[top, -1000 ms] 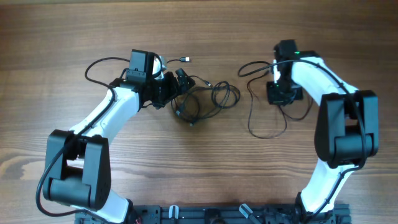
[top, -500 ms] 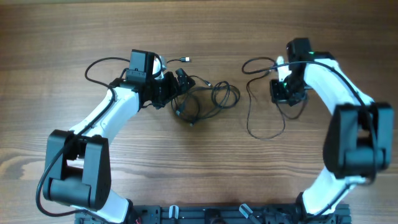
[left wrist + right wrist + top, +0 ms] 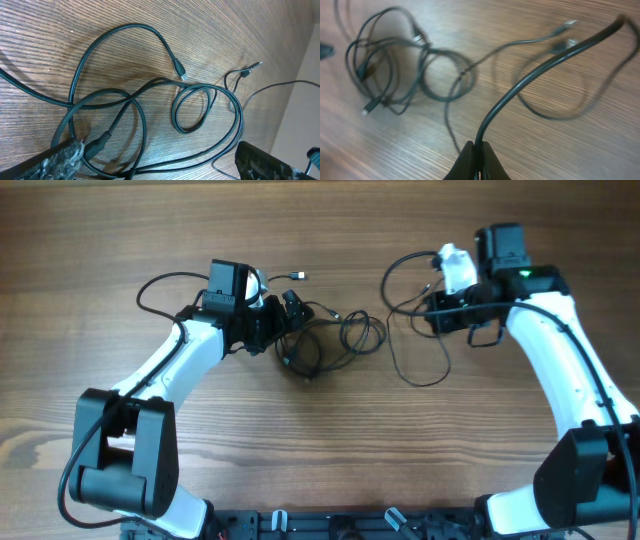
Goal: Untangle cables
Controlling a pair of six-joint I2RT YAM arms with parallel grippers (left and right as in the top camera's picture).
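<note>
Wood-grain tabletop (image 3: pixel 100 240) fills the scene, warm brown with fine straight streaks and a faint sheen. At the left, the left gripper (image 3: pixel 291 330) sits low over the wood with its jaws spread wide and nothing between them. In the left wrist view, one finger pad looks rough and frayed grey. Right at its fingers lies the tangle (image 3: pixel 345 340), thin black cords, smooth, round and rubbery, wound into several overlapping loops. One small plug (image 3: pixel 181 72) with a metal tip points out of the loops. Further right, the right gripper (image 3: pixel 476 152) is pinched tight on a single cable (image 3: pixel 520 85), which rises from the closed fingertips in a springy arc. More thin cord lies in a wide open curve on the table below it, just beside the tangle's right edge. Whether cord and tangle touch cannot be told. The step in hand seems to be lifting one strand up, while the main knot is not yet undone. The next move likely calls for setting this strand down well apart. The right jaws would then close on one outer loop so it can be eased out slowly, since these limp, grippy cords tend to drag their neighbours along.
</note>
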